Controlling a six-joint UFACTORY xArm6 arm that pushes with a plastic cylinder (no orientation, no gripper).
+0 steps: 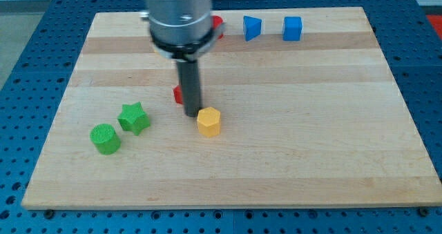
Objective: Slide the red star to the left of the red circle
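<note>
Camera view: my tip (191, 114) (no claw, so nothing grasped) stands just right of a red block (177, 94).

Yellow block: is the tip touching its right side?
No: my tip sits at the yellow block's upper left.

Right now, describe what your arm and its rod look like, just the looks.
My arm ends in a broad metallic grey cylinder with a darker band round its lower edge. From it hangs a straight dark rod, nearly black, plain and round, with no markings that I can make out. My tip is its blunt lower end. No cables or sleeves show in this view.
</note>
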